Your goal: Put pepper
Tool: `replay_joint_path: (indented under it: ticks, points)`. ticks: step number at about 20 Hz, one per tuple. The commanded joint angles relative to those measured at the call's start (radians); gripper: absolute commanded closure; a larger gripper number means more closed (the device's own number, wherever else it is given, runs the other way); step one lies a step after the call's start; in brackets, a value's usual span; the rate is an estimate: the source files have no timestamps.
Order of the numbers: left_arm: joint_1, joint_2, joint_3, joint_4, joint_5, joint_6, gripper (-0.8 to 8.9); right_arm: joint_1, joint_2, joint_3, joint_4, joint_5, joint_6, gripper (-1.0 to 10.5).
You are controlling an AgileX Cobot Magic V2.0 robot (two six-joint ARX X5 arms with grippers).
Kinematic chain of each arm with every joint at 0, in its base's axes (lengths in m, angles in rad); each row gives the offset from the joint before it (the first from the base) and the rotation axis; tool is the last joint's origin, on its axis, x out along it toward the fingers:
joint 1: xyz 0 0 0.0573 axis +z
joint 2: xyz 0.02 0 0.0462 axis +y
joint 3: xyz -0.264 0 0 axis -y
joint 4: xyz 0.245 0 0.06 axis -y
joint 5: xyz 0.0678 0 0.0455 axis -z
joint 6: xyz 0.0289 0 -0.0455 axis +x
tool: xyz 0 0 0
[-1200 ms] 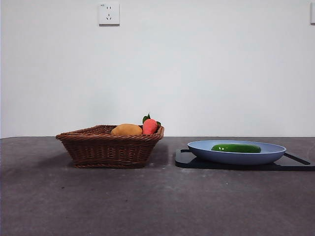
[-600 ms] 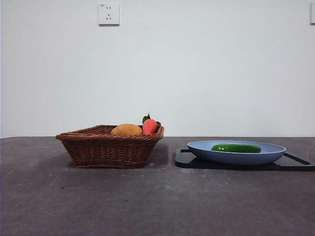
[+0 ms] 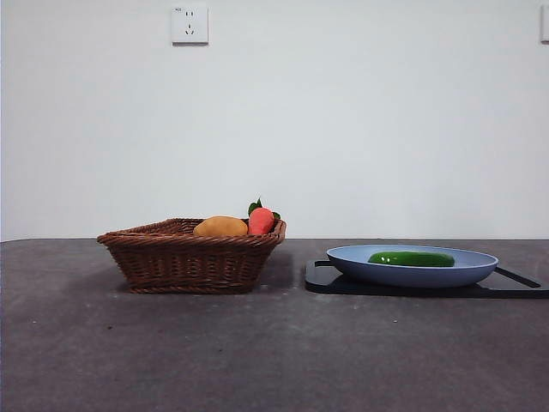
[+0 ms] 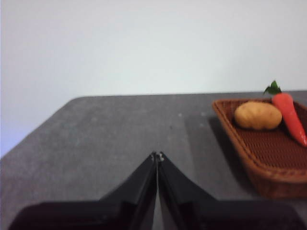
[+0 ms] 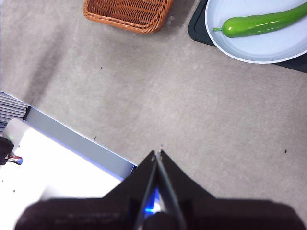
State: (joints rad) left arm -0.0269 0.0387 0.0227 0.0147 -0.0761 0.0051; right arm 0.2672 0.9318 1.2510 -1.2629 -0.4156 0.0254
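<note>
The glossy green pepper [image 3: 412, 258] lies in the blue plate [image 3: 412, 273] at the right of the table. It also shows in the right wrist view [image 5: 261, 24], lying in the plate [image 5: 259, 50]. My right gripper [image 5: 158, 153] is shut and empty, high above the bare table, well away from the plate. My left gripper [image 4: 157, 155] is shut and empty, low over the table, beside the wicker basket [image 4: 268, 148]. Neither gripper shows in the front view.
The wicker basket [image 3: 190, 256] stands at centre left and holds a yellow-orange potato [image 3: 220, 227] and a red-orange carrot with green leaves [image 3: 261, 220]. A black board [image 3: 330, 279] lies under the plate. The table's front edge [image 5: 76, 139] shows below the right gripper.
</note>
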Motion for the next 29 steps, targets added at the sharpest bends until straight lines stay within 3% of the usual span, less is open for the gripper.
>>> replay_joint_path:
  ticks: [1, 7, 25, 27, 29]
  points:
    - [0.003, -0.004, -0.010, -0.016, -0.001, -0.013, 8.05, 0.002, 0.006, 0.016, 0.005, 0.002, -0.008, 9.4]
    - [0.003, -0.039, -0.011, -0.142, 0.000, -0.024, 8.05, 0.002, 0.006, 0.016, 0.005, 0.002, -0.008, 9.4]
    - [0.002, -0.037, -0.011, -0.143, 0.002, -0.024, 8.05, 0.002, 0.006, 0.016, 0.005, 0.002, -0.008, 9.4]
    - [0.002, -0.037, -0.011, -0.143, 0.002, -0.023, 8.05, -0.014, -0.003, 0.016, 0.031, 0.009, -0.058, 9.4]
    - [0.002, -0.037, -0.011, -0.143, 0.002, -0.024, 8.05, -0.060, -0.055, 0.007, 0.136, 0.025, -0.060, 9.4]
